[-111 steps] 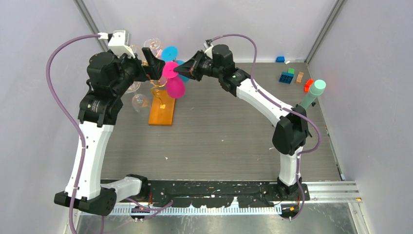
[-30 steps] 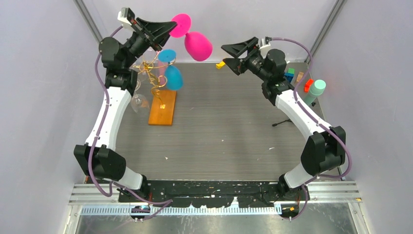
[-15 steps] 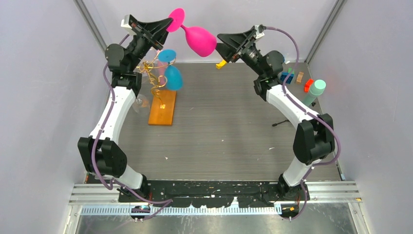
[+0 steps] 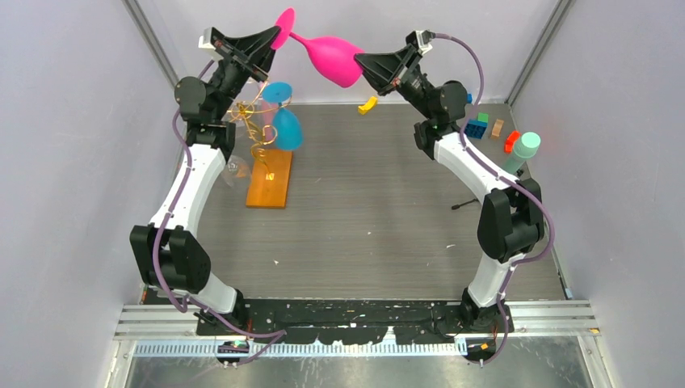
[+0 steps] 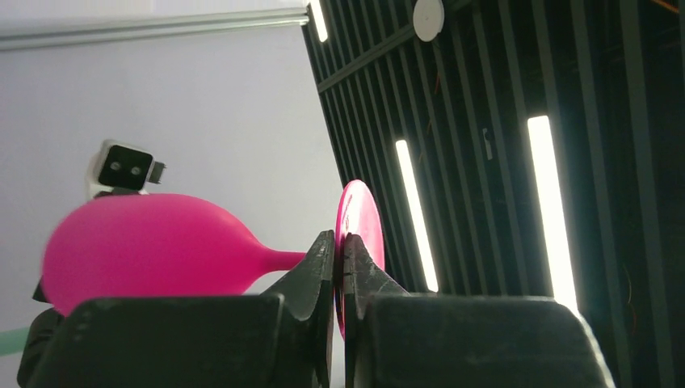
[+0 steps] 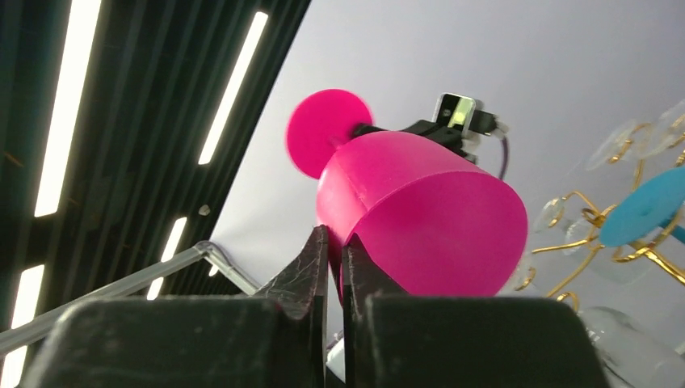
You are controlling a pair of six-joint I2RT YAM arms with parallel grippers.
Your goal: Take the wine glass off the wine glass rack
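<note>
A pink wine glass [image 4: 331,58] hangs high in the air between both arms, clear of the wine glass rack [image 4: 257,129]. My left gripper [image 4: 276,34] is shut on the rim of its round foot [image 5: 360,222]. My right gripper [image 4: 361,61] is shut on the rim of the bowl [image 6: 420,218]. The glass lies nearly sideways, foot to the left. The rack of gold wire stands on an orange base [image 4: 269,178] at the left, with a blue glass [image 4: 284,121] hanging on it.
Clear glasses [image 4: 234,168] hang low on the rack's left side. A yellow piece [image 4: 368,103] lies at the back. Coloured blocks [image 4: 481,126] and a teal bottle [image 4: 521,153] stand at the right. A small black object [image 4: 467,202] lies near the right arm.
My right gripper came in from the right and shut on the bowl's rim. The left gripper lifted the pink glass higher and tilted it toward the right.
</note>
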